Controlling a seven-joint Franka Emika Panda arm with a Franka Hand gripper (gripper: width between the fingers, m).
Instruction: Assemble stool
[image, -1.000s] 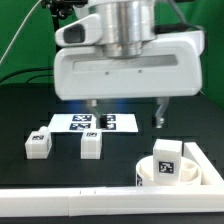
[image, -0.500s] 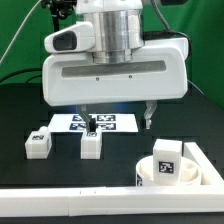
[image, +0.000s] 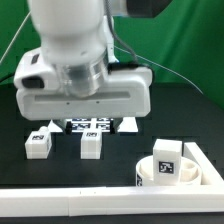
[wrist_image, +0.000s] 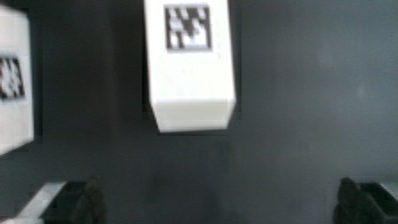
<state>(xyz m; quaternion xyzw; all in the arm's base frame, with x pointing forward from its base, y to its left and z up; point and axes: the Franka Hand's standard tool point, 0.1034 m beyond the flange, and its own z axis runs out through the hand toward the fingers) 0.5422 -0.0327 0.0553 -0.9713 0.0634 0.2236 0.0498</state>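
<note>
1. Pincer (wrist_image: 217, 203) spread wide and empty; I see both fingertips (wrist_image: 63, 200) at the wrist view's edge, bare table (wrist_image: 285, 150) between them.
2. Leg block (wrist_image: 191, 65) lies flat ahead of the fingertips, clear of them; its long axis runs away from the pincer, square to the line joining the fingertips.
3. Exterior view: one loose leg (image: 37, 143) and a second leg (image: 91, 145) under the arm; I cannot tell which the wrist camera shows; seat (image: 150, 178), third leg (image: 165, 158) in it, well apart toward that view's right.
4. I judge the pincer must advance along that axis, then drop to close across the narrow width.
</note>
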